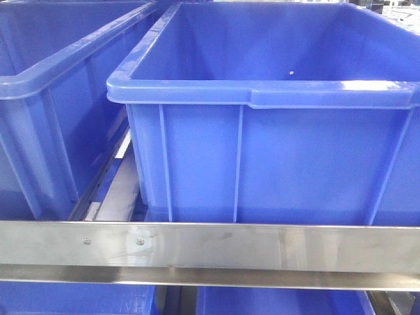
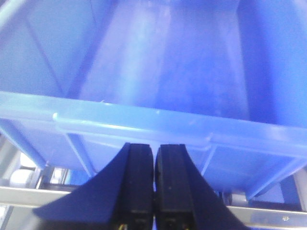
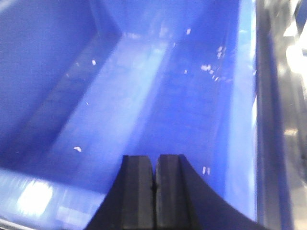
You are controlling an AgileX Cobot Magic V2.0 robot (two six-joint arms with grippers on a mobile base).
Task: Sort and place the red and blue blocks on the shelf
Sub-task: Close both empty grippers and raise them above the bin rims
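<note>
Two big blue bins (image 1: 289, 151) sit on the shelf (image 1: 210, 246), behind its shiny front rail. No red or blue blocks show in any view. The left gripper (image 2: 154, 191) and the right gripper (image 3: 154, 194) are both pinched together and hold nothing. To do this well, each arm should look around for a block first.

Your front camera faces the shelf (image 1: 210, 246) closely, level with one blue bin (image 1: 275, 157). Both wrist cameras look down into bins; the left one shares its rail.
</note>
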